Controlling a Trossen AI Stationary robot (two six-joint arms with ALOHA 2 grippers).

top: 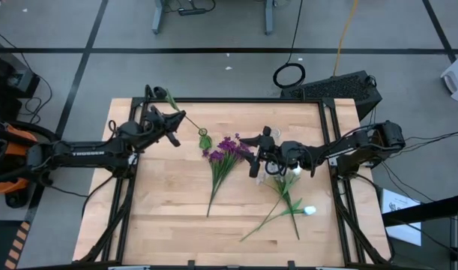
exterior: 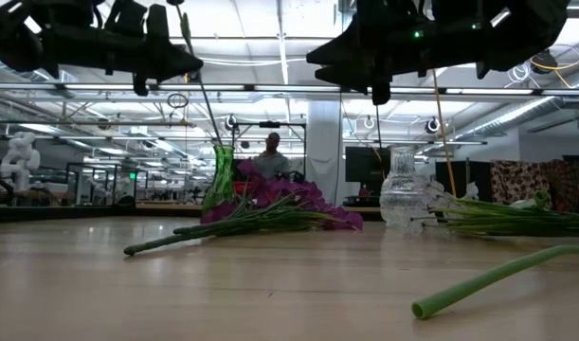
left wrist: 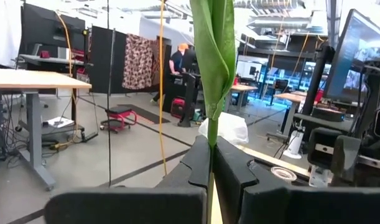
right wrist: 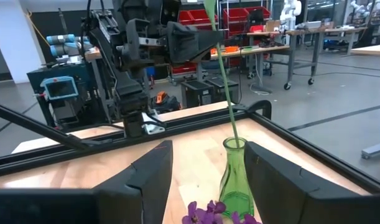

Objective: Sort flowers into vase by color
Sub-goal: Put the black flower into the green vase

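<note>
Clamping a green stem [top: 190,118] above the green vase [top: 205,140], left pincer [top: 171,122] nears the table's far edge; right pincer [top: 256,155] gapes.

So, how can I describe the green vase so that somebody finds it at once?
On the wooden table, look near the far edge, between the two arms. Past the purple flowers stands the green vase, narrow-necked, with one stem in it held by the left gripper. The clear glass vase beside it has no colour.
</note>
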